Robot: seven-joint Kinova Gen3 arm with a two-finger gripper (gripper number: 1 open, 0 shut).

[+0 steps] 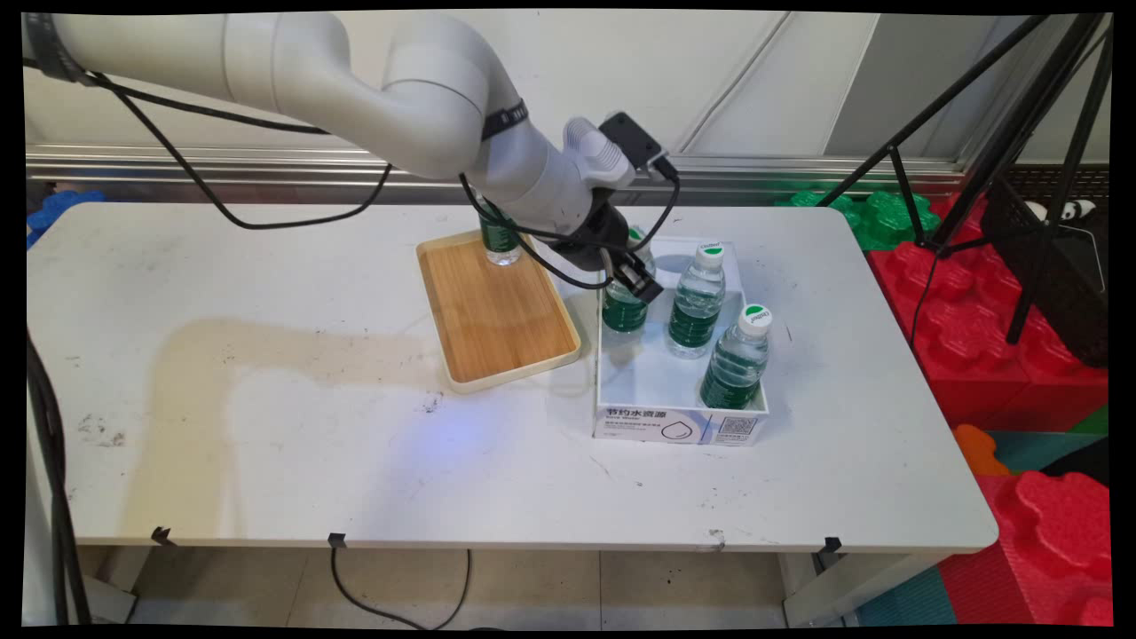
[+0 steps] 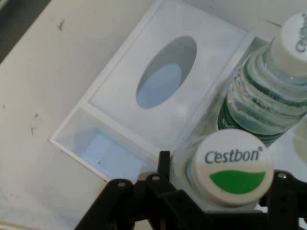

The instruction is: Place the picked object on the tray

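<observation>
The white arm is reaching in from the upper left, bending at a thick elbow and slanting down to the right, with black cables looping beneath it. Its gripper is sitting low over the back left corner of a white cardboard box that is standing on the counter.

In the hand view the fingers are standing on either side of the neck of a green-labelled water bottle, just under its white and green cap; whether they are pressing on it I cannot tell. That bottle is standing upright in the box's back left corner.

Two more bottles are sharing the box: one upright just to the right of the first, and another leaning slightly near the front right corner.

Just left of the box a wooden tray is lying on the counter, and a fourth bottle is standing at its far edge, partly hidden behind the arm.
</observation>
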